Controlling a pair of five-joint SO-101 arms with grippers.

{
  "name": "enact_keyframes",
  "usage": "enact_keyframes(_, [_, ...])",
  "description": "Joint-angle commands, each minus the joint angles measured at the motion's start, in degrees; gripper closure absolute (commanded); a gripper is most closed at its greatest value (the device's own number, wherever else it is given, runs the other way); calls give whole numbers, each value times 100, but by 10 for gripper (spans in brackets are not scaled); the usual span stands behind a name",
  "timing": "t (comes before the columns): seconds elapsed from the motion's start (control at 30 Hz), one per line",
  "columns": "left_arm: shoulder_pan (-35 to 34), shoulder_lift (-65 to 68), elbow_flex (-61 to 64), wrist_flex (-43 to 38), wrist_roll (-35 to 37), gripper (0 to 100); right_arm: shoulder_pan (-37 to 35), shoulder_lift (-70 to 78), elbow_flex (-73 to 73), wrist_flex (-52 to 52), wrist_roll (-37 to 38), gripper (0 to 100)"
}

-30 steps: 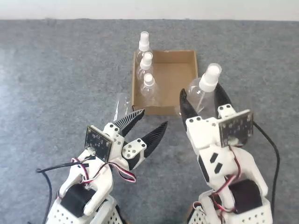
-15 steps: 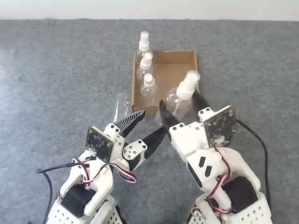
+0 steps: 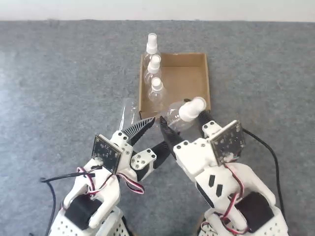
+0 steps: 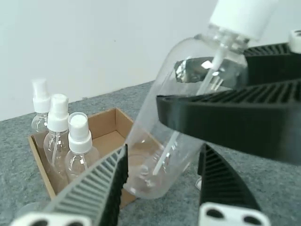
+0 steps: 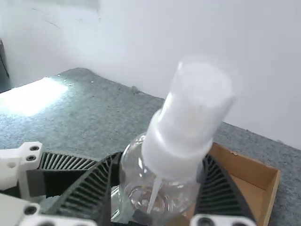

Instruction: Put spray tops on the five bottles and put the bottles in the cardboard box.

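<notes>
My right gripper (image 3: 184, 124) is shut on a clear bottle (image 3: 178, 117) with a white spray top (image 3: 193, 107), held tilted just above the near edge of the cardboard box (image 3: 199, 83). In the right wrist view, the bottle (image 5: 157, 190) sits between my fingers (image 5: 221, 193). My left gripper (image 3: 155, 132) is open beside it, and the bottle's base (image 4: 155, 169) hangs between its spread fingers (image 4: 101, 188). Three capped bottles (image 3: 156, 91) line the box's left wall. I cannot tell whether the farthest one (image 3: 151, 44) stands inside.
A clear uncapped bottle (image 3: 129, 110) lies on the grey carpet (image 3: 59, 88) just left of the box. The right half of the box floor (image 3: 184, 78) is bare. A white wall runs along the far edge of the carpet.
My right gripper has swung left and down with the bottle, tilting it, until it sits against the left gripper's fingers. The left arm has hardly moved.
</notes>
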Motion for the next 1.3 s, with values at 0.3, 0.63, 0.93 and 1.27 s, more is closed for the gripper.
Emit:
enact_keyframes(0.3, [-70,9,-31,-141,-26,785,-101,-295,-308,198,290,898])
enact_keyframes(0.63, [-325,0,-75,-149,-26,786,1068,145,-308,-286,255,898])
enact_keyframes(0.93, [-1398,0,-347,-149,18,786,1569,1200,-308,-857,255,898])
enact_keyframes(1.27, [-3077,0,-655,-237,738,787,1640,1446,-308,-1007,281,898])
